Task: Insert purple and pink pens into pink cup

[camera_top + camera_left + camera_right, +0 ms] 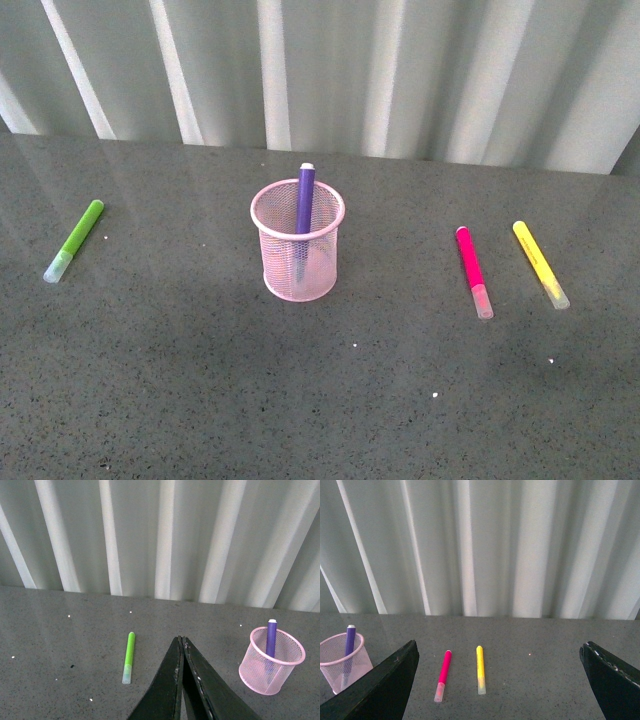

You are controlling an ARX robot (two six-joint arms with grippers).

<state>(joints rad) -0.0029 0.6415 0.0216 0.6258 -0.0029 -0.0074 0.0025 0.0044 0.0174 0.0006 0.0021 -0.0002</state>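
Front view: the pink cup [285, 272] stood upright near the middle of the grey speckled tabletop [320, 410]. The purple pen [306, 195] stood inside it, leaning toward the far side of the rim, its pale end protruding above the mesh. The pink pen [470, 262] lay flat on the tabletop well to the right of the cup, outside it, with its clear cap toward the camera. The yellow marker [538, 260] lay near it, further right and roughly parallel. The green marker [78, 236] lay well apart on the left. A pale corrugated wall [400, 80] closed the scene behind.

Left wrist view: the left jaws were clenched, tips meeting with nothing between them, above bare tabletop.

Right wrist view: the right jaws were released, spread wide and empty, with the pink pen and yellow marker seen between them.
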